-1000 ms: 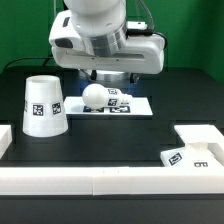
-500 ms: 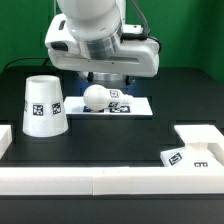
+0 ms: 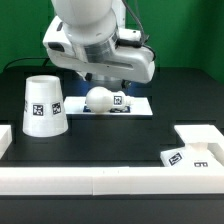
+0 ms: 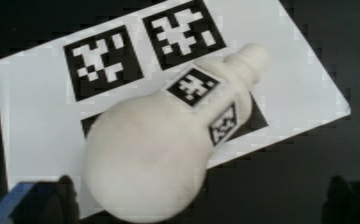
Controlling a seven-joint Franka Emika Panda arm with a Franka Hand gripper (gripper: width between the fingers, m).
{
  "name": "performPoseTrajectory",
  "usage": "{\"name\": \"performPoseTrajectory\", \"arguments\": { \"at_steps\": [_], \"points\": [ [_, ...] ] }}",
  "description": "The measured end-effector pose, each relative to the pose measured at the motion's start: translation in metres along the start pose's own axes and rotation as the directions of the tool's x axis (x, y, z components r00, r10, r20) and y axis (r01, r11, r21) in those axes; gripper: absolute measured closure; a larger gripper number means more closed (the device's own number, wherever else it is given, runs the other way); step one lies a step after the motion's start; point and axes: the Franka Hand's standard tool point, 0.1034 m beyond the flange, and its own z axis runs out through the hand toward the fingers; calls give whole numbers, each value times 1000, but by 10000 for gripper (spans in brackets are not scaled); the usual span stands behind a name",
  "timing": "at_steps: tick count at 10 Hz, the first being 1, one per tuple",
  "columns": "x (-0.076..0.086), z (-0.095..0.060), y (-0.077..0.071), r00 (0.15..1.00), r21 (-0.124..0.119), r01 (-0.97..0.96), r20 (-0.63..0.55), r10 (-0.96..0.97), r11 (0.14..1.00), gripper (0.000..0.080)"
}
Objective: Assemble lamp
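A robot arm (image 3: 95, 40) hung low over a black desk (image 3: 120, 140) with its jaws spread wide and holding nothing. In the wrist view its two dark fingertips (image 4: 44, 200) showed blurred on either side of the bulb (image 4: 159, 140). One was just beside the bulb's round head and the other stood well clear of it. Whether the nearer one touched could not be told. The white bulb lay on its side, its short tagged neck pointing toward the exterior view's right, and it rested on the marker board (image 4: 26, 100), across that board's printed tags. The step in hand appeared to be picking up the bulb. To do it well, the jaws would probably need to shift sideways until the head sat midway between them, since an uneven squeeze on so round a shape could make it roll or squirt out. They would then need to sink far enough to catch the bulb at its widest part without pressing into the thin board beneath. Nothing crowded this grasp. Farther off, toward the exterior view's left, the tapered shade (image 3: 42, 105) stood with its wide end down, well apart from the bulb. The flat square base (image 3: 188, 158) lay at the exterior view's near right and seemed to rest against a low white wall (image 3: 100, 182) edging the desk, far from the arm's work.
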Motion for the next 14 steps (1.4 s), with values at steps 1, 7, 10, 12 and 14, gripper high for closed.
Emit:
{"name": "performPoseTrajectory", "arguments": {
  "at_steps": [1,7,10,12,14],
  "points": [
    [0,0,-1,1000,-2,2,0,-2,1000,100],
    [2,9,-25,993,26,-119,12,118,993,100],
    [2,9,-24,993,26,-115,12,114,993,100],
    [4,11,-21,992,26,-122,18,121,992,100],
    [4,12,-21,992,28,-123,20,123,992,100]
  ]
}}
